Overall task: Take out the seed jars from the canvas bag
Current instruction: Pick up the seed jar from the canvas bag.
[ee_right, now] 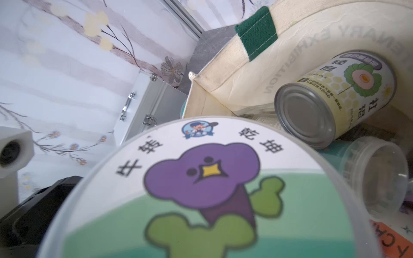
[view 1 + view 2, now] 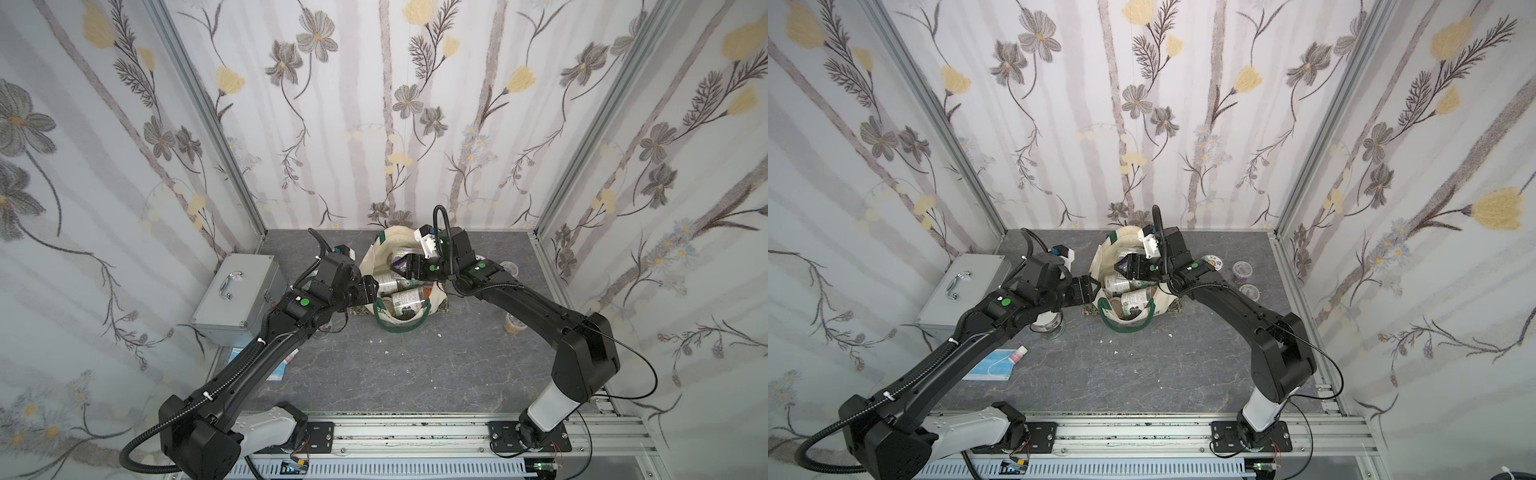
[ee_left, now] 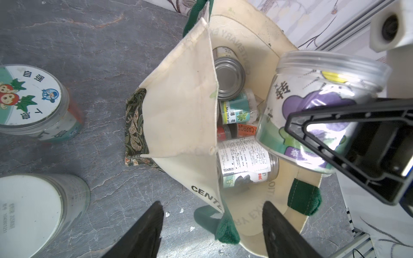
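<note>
Over the mouth of the canvas bag [image 2: 397, 235] we've got the right gripper [image 2: 401, 266] clamped around the body of the purple-labelled jar [image 3: 312, 107]. It's tipped a bit and hanging just above the pile inside. So we'd call this the carry-out step for that one. Next it has to clear the rim without snagging, then get set upright on the table [image 2: 374, 374], probably near the jars already out [image 2: 1241, 270]. The left gripper [image 3: 214, 214] is right at the bag's near edge with its fingers [image 3: 154, 223] spread wide. The rim and a green handle [image 3: 225, 227] lie between them, but as far as we can tell nothing's pinched. A bunch more seed jars [image 3: 243, 160] are lying on their sides in the bag, so we're nowhere near done.
</note>
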Tool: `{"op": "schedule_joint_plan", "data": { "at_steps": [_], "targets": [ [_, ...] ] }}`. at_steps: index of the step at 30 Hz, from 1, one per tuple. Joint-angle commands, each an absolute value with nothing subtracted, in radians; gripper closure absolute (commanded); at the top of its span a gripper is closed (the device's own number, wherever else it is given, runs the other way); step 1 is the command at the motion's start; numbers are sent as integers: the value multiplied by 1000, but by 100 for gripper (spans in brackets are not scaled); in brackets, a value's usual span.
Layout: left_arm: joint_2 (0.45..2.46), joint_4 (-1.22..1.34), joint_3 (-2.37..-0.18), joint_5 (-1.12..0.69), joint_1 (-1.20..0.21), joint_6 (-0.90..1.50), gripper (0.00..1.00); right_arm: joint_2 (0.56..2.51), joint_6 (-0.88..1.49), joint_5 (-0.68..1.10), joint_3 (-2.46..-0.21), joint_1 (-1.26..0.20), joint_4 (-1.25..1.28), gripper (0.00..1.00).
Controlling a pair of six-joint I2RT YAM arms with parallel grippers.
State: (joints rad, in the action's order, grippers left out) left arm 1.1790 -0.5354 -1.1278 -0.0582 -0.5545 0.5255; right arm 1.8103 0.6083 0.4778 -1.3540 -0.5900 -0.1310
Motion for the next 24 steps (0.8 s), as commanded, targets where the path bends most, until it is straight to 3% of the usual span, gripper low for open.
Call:
{"op": "schedule_joint_plan", "data": {
  "at_steps": [1, 9, 16, 24],
  "targets": [
    [1147, -557, -1140, -61, -552, 543, 24, 1770, 798, 674, -1287, -567, 111, 29],
    [1094, -556, -1163, -78, -557, 546, 0, 1739, 1354, 869, -1044, -539, 807, 28],
    [1114, -529, -1183, -80, -597, 545, 0, 1807, 1708, 864, -974, -541, 1275, 27],
    [1091, -523, -1183, -65, -601, 553, 0, 1810, 1676, 873, -956, -544, 1290, 26]
  ]
}}
